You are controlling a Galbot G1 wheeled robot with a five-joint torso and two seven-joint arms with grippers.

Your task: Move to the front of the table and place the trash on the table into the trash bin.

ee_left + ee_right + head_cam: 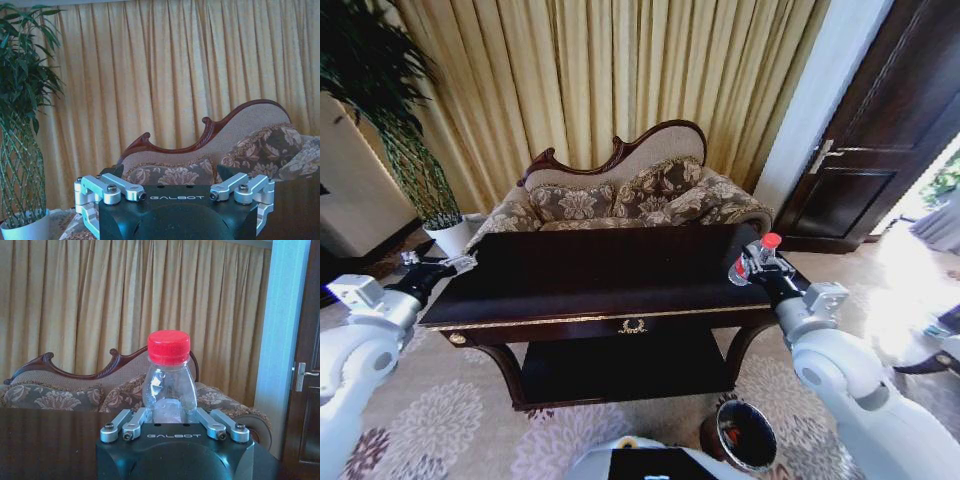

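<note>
Bottle in our right hand, at the surface's right end.

The bottle (756, 257), clear with a red cap, stands upright, pinched high on its body by our right hand (760, 270) just above the right end of the dark surface (600, 280). Our left hand (438, 268) hovers at the surface's left end, fingers spread with nothing between them. The trash bin (742, 436) sits on the carpet in front, below our right arm.

My arms are glossy white shells. Behind each claw sits a black block lettered GALBOT, with silver screw-pinned links on either side.
</note>
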